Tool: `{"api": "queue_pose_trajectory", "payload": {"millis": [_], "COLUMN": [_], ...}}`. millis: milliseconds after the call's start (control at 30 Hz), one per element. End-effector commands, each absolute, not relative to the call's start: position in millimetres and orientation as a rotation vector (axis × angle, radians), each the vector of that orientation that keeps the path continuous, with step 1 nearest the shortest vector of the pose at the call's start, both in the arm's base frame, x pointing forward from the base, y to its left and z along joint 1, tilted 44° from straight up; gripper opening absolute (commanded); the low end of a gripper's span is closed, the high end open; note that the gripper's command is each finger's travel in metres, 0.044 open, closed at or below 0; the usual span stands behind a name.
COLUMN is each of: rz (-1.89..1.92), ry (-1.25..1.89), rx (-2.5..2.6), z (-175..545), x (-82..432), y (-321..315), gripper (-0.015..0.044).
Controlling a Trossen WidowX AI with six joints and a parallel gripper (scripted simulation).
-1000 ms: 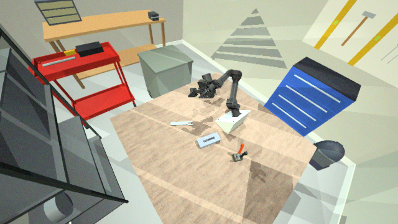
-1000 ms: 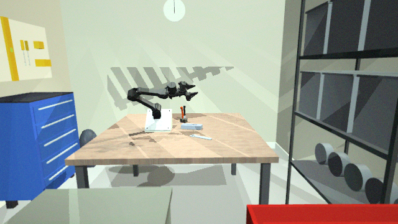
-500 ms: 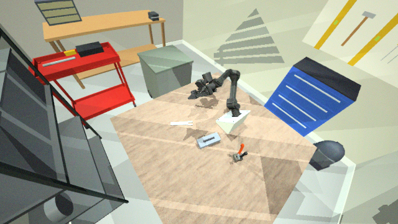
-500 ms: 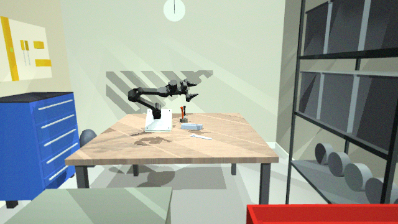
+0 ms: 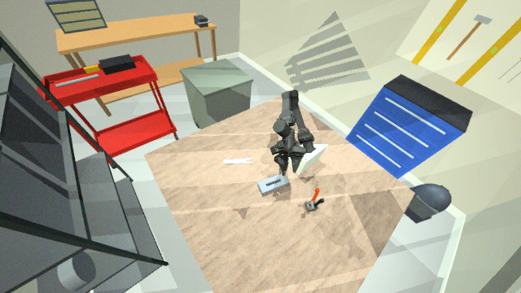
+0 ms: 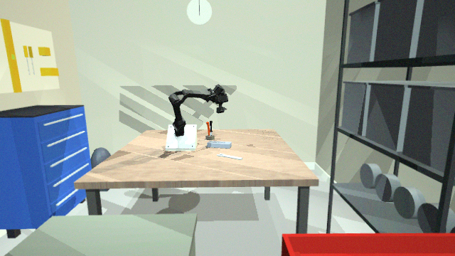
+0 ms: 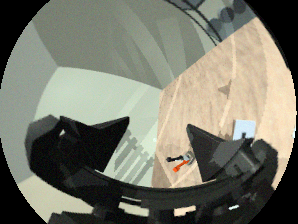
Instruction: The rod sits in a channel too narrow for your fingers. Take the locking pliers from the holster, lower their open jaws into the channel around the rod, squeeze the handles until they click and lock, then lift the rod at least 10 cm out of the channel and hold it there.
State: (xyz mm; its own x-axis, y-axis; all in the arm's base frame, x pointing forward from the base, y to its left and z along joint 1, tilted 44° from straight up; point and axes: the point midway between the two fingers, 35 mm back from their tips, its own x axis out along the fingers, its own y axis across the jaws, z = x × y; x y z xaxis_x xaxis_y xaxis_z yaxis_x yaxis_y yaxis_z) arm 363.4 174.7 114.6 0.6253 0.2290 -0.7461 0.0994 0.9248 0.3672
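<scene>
The locking pliers (image 5: 315, 196) (image 6: 210, 130) (image 7: 182, 164) stand in the small grey holster (image 5: 311, 207) (image 6: 210, 137), with an orange and a black handle pointing up. The light blue-grey block (image 5: 264, 188) (image 6: 219, 145) (image 7: 244, 128) lies beside them on the table, with a dark channel (image 5: 273, 182) in its top. The rod cannot be told apart in the channel. My gripper (image 5: 290, 167) (image 6: 220, 109) (image 7: 158, 123) is open and empty, high above the table. In the wrist view the pliers show just left of the right finger.
A thin white two-pronged piece (image 5: 236, 161) (image 6: 229, 156) lies on the table (image 5: 228, 236) (image 6: 192, 172). The arm stands on a white slanted base (image 5: 311, 160) (image 6: 181, 143). A blue drawer cabinet (image 5: 407, 130) (image 6: 26, 160) and a grey-green bin (image 5: 220, 94) stand off the table.
</scene>
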Motion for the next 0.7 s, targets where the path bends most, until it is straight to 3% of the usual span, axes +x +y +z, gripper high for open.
{"api": "queue_pose_trajectory", "payload": {"millis": [0,333,667], "rz": [-0.024,-0.429,-0.913], "ry": [1.117,1.455,1.352], "rx": [0.396,0.21,-0.098], "z": [57,-67,-155], "x": [337,235,126], "y": [214,268,261], "gripper": [0.044,0.044,0.044]}}
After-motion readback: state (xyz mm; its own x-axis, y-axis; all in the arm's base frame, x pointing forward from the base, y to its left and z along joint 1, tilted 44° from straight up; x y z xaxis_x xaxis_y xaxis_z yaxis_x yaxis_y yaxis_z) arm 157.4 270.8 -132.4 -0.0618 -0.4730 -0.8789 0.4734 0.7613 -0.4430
